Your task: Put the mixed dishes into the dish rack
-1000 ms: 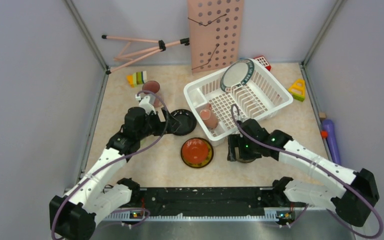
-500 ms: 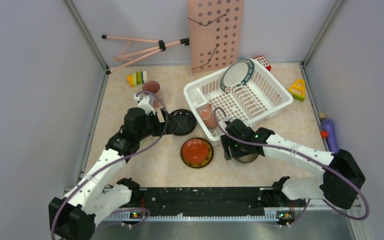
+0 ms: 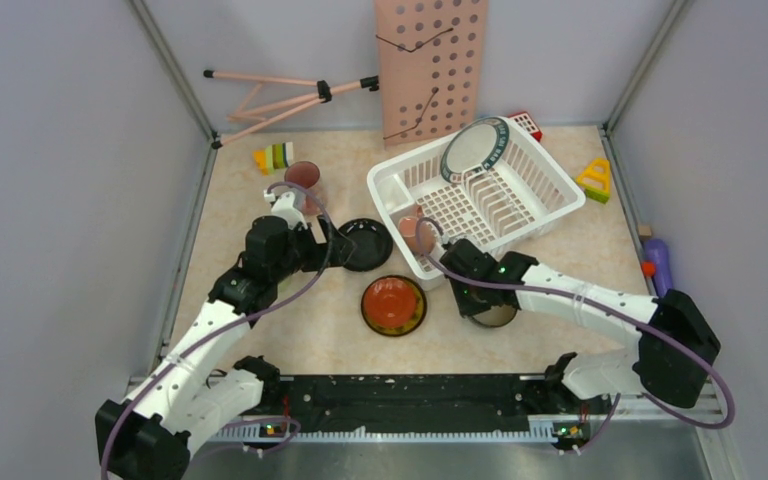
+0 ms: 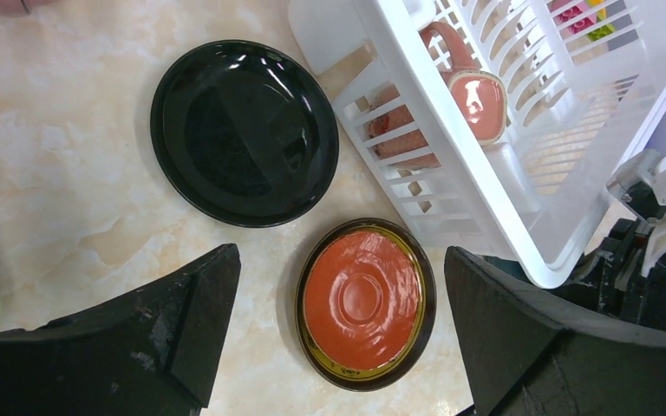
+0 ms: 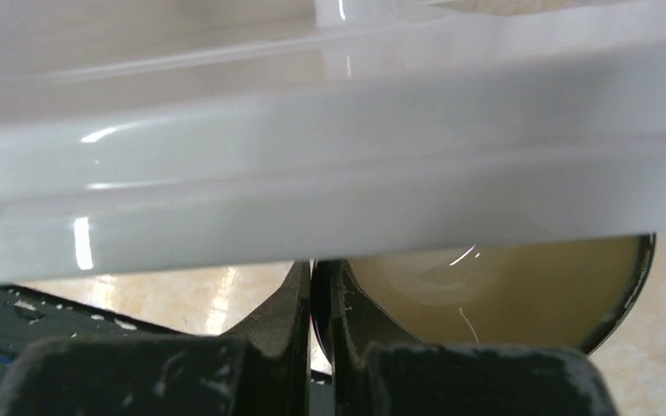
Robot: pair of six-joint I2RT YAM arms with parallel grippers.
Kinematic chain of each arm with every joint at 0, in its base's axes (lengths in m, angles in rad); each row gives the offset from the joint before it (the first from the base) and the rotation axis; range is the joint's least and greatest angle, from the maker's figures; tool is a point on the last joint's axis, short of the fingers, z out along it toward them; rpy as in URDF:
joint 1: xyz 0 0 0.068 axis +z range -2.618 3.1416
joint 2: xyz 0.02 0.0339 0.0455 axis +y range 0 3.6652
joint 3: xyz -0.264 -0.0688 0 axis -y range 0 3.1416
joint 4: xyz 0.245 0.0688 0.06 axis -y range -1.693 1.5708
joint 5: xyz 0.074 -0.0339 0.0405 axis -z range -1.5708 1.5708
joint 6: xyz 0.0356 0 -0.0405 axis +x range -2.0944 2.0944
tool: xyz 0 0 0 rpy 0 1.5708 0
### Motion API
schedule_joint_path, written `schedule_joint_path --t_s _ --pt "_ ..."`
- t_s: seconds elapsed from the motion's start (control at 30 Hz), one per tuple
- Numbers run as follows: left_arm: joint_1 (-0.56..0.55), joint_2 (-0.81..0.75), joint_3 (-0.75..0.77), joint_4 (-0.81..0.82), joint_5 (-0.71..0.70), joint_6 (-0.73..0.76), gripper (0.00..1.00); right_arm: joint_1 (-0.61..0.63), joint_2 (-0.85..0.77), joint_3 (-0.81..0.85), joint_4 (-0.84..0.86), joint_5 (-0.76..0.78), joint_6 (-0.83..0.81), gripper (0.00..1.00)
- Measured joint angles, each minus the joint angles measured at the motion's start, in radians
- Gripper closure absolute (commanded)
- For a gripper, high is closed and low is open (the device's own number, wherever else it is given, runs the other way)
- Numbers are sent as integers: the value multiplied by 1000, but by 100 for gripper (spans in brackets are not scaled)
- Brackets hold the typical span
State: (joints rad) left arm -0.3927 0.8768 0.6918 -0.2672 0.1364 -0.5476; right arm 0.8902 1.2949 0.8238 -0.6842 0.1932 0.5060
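Right gripper (image 5: 315, 290): fingers pinched on the thin dark rim of the glossy yellowish bowl (image 5: 503, 290), just under the dish rack's (image 5: 329, 182) smooth white plastic wall. Left gripper (image 4: 338, 260): fingers spread wide near the round black plate (image 4: 362, 299). A pink cup (image 4: 477, 95) stands upside down in the slotted rack.

Dish rack (image 5: 329, 165) rim hard up over right gripper (image 5: 314, 286), blocks far side. Red plate (image 3: 394, 305) close left. Bare tabletop (image 3: 450, 345) toward the base.
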Motion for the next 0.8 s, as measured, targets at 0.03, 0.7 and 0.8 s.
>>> schedule_joint_path --t_s 0.03,0.7,0.8 --pt "0 0 0 -2 -1 0 8 -1 0 14 -27 -10 0 100" --pt "0 -31 11 -17 32 0 7 -167 -192 316 -132 -671 85 100" --pt "0 -68 21 -37 32 4 7 -194 -170 348 -72 -756 117 100"
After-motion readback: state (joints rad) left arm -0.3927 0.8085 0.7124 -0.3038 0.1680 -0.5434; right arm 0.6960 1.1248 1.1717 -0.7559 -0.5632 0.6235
